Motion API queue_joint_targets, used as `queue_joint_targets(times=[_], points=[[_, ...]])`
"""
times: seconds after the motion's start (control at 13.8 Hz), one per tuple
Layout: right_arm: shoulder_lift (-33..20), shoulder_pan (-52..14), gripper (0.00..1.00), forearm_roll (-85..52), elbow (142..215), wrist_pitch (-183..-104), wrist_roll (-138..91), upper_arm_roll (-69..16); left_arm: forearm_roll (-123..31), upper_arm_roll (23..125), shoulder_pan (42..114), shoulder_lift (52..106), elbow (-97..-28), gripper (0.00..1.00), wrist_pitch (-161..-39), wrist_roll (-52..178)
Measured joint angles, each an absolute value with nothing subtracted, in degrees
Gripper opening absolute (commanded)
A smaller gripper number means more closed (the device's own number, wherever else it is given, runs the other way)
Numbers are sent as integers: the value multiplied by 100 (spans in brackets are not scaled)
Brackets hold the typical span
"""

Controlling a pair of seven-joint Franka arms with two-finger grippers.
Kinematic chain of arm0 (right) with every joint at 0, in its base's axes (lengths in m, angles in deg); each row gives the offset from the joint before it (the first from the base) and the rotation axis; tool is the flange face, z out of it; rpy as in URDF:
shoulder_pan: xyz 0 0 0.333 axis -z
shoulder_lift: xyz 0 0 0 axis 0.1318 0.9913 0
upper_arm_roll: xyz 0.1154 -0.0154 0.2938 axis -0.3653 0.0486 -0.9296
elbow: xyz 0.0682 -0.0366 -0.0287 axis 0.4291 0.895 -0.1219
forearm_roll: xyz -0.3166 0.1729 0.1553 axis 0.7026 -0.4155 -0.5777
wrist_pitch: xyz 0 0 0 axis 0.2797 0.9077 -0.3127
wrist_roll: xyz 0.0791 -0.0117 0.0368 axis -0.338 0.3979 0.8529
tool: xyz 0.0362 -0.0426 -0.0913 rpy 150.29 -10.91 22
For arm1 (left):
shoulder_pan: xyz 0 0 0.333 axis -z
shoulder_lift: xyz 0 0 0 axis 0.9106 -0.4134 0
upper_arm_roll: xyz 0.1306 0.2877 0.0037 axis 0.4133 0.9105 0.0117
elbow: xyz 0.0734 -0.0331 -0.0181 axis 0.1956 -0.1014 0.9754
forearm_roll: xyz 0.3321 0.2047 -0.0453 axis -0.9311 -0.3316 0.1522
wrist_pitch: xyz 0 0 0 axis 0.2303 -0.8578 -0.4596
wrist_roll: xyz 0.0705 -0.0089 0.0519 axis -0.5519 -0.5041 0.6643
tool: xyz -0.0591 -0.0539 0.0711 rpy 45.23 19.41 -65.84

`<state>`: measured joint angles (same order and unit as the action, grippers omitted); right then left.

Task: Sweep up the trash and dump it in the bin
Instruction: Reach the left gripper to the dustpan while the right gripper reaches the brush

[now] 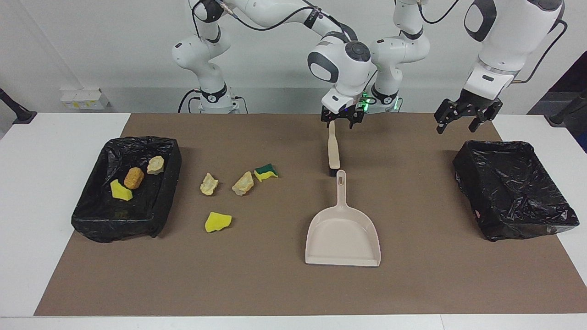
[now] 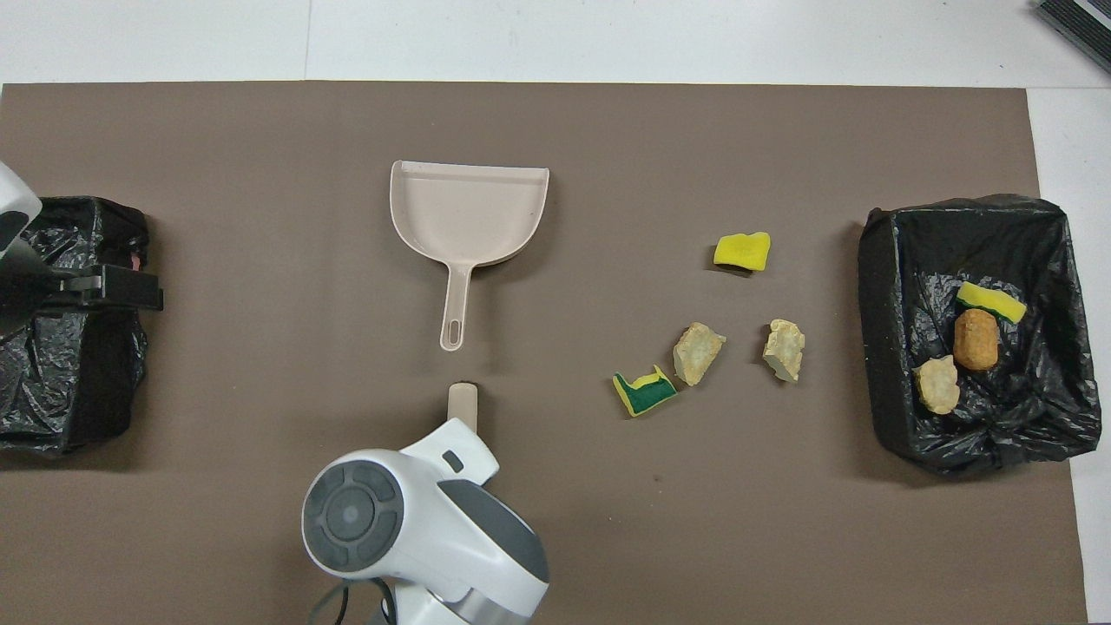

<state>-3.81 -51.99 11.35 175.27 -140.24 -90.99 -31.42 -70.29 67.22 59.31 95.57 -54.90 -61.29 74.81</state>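
Four scraps (image 1: 218, 222) beside dustpan (image 1: 343, 236)

Dustpan (image 1: 343, 236) between two bins (image 1: 124, 188)

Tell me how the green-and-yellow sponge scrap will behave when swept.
The green-and-yellow sponge scrap looks foam-like and small, so probably very light and easy to slide on the flat mat. Its jagged shape suggests tumbling rather than rolling straight. A beige lump lies close beside it, so a push may carry both.
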Motion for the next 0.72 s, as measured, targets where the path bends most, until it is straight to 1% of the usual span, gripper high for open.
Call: queue_joint_targets(times=[0.14, 0.29, 0.58, 0.72], points=[[-820, -5339, 84, 961, 18391, -14440, -9122, -3143, -7010, 6654, 5956, 9451, -5494, 100, -6355, 7473], [-1079, -5493, 81, 837, 18930, -14785, -9122, -3142, -7002, 6585, 6199, 9256, -5483, 100, -6616, 7210], [-1129, -5603, 72, 553, 19231, -15278, -9125, -3133, -7002, 6534, 6802, 8805, -5464, 100, -7257, 6859], [-1122, -5589, 65, 398, 19264, -15469, -9125, -3103, -7002, 6532, 7074, 8536, -5459, 100, -7631, 6671]])
